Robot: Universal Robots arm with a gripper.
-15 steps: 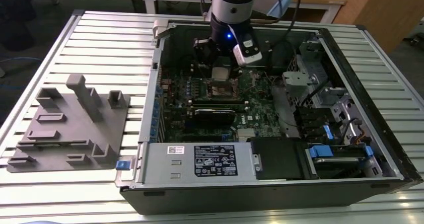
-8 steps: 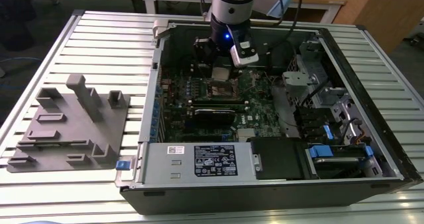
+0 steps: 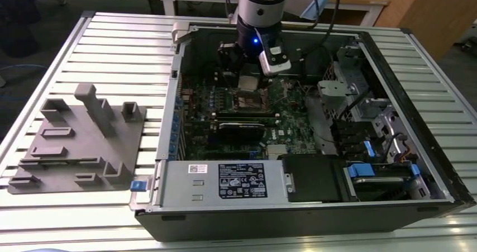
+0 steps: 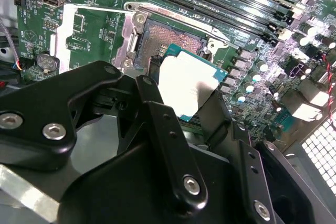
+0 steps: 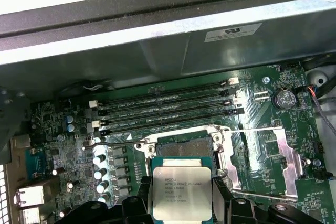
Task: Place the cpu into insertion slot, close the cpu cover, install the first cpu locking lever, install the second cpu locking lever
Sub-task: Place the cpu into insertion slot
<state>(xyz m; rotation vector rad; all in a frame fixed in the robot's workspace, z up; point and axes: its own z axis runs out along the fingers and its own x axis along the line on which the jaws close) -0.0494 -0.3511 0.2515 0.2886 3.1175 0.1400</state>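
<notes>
My gripper (image 5: 181, 199) is shut on the cpu (image 5: 181, 190), a flat square chip with a silvery top, pinched on two opposite edges by the black fingers (image 4: 152, 103). The same cpu (image 4: 186, 85) hangs just above the insertion slot (image 4: 170, 45), whose dark open socket (image 5: 184, 148) shows beyond the chip's edge. The cpu cover (image 5: 275, 156), a silver frame with a square window, lies flipped open beside the socket on the green motherboard (image 5: 262, 114). Thin wire levers (image 5: 273, 128) stand loose. In the exterior view the gripper (image 3: 249, 83) hangs inside the open computer case, above the socket (image 3: 249, 101).
Long black memory slots (image 5: 168, 111) run next to the socket, with capacitor rows (image 5: 102, 166) on the other side. A black card (image 3: 240, 130) and a labelled metal box (image 3: 223, 182) sit nearer the case front. A grey fixture block (image 3: 78, 140) lies on the slatted table at the exterior view's left.
</notes>
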